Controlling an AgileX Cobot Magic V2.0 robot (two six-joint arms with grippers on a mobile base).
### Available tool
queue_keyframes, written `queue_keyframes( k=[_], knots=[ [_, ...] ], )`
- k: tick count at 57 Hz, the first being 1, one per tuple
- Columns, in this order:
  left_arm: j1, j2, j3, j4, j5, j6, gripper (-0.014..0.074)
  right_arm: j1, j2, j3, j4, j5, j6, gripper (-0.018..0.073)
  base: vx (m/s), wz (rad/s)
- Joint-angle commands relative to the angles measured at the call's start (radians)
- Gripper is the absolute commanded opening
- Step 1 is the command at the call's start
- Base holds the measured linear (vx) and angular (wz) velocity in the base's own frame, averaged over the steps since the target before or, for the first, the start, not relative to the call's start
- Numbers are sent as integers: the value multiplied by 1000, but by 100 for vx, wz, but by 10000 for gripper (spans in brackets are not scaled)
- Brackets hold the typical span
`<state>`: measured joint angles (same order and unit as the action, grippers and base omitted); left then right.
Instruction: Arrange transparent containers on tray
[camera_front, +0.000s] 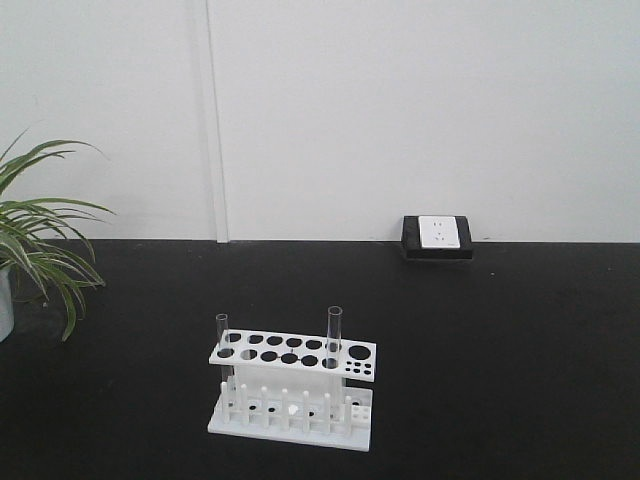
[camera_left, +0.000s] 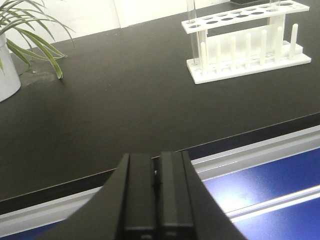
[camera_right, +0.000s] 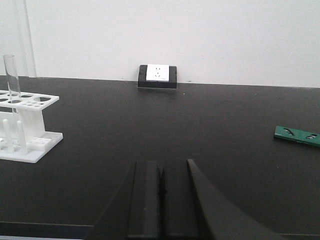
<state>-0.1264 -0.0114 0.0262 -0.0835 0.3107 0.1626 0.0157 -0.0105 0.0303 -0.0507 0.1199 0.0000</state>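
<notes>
- Two tubes stand upright in the rack (camera_front: 300, 375) on the table (camera_front: 500, 350): left tube (camera_front: 222, 340), right tube (camera_front: 334, 330)
- Jaws pressed together, empty, on left gripper (camera_left: 156, 165) and right gripper (camera_right: 161, 172)

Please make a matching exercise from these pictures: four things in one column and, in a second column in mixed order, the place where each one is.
Things
1. test tubes
2. plant
3. socket
4. green flat piece

Places
a. at the back of the black table, against the wall
b. standing upright in the white rack
c. lying flat on the table, far right in the right wrist view
d. at the left edge of the front view

Pairs: 1-b, 2-d, 3-a, 4-c
</notes>
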Motion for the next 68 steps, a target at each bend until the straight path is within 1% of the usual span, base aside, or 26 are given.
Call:
queue_keyframes(
  k=[1,43,54,59,63,68],
  knots=[
    [1,-22,29,-3,-86,-2,-7,-5,-8,9,-7,-82,-6,-11,0,0],
    [1,-22,29,0,-90,-2,-7,-5,-8,9,-7,-82,-6,-11,0,0],
    [1,-22,29,4,-201,-2,-7,-5,-8,9,-7,-88,0,-11,0,0],
    [1,-22,28,4,-284,-2,-7,-5,-8,8,-2,-179,0,-11,0,0],
    [1,-22,28,-3,-388,-9,-7,-5,-8,8,21,-244,31,-11,0,0],
    [1,-22,26,-27,-534,-49,-7,-5,-8,1,26,-325,49,-11,0,0]
  ],
)
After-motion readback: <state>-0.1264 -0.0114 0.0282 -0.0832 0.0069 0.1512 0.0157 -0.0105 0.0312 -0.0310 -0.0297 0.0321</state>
